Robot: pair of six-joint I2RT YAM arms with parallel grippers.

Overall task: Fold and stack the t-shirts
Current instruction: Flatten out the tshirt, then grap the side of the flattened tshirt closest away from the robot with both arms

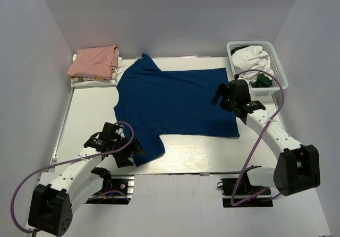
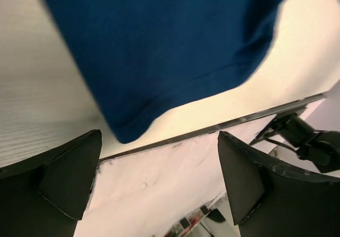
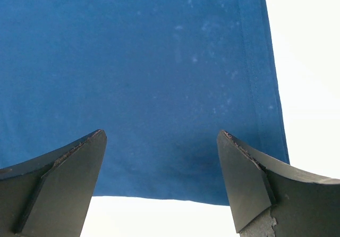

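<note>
Grippers are both gaping, holding nothing: left gripper [image 2: 159,136] hovering at seven o'clock, right gripper [image 3: 160,133] at three, edging the dark blue t-shirt [image 1: 175,101] lying flat centrally. Salmon-pink t-shirt [image 1: 95,60] is sitting folded at eleven o'clock.

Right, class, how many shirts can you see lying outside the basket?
2 for sure: the dark blue t-shirt spread flat mid-table, and the pink t-shirt folded atop pale cloth at the far-left corner. That cloth may be more shirts.
</note>
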